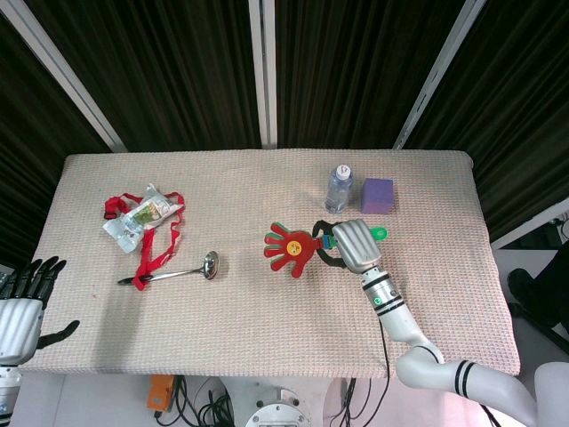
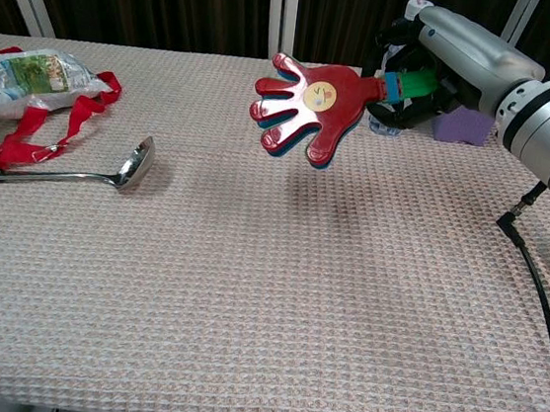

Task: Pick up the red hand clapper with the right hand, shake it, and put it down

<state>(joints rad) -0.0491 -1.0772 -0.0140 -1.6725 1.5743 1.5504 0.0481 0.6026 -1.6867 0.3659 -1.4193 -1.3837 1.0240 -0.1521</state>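
Note:
The red hand clapper (image 1: 288, 246) (image 2: 306, 104) is a flat red hand shape with a yellow smiley face and blue layers behind it. It hangs above the table right of the middle, its red fingers pointing left. My right hand (image 1: 353, 243) (image 2: 449, 57) grips its green handle (image 2: 413, 83), whose ring end (image 1: 380, 234) sticks out on the right. Off the table's front left corner, my left hand (image 1: 22, 303) holds nothing, with its fingers apart.
A clear water bottle (image 1: 338, 186) and a purple block (image 1: 377, 196) stand just behind my right hand. A metal ladle (image 1: 173, 271) (image 2: 70, 174) lies at the left, crossing a red ribbon (image 1: 163, 241) by a snack packet (image 1: 142, 213). A black cable (image 2: 541, 311) trails from my right arm.

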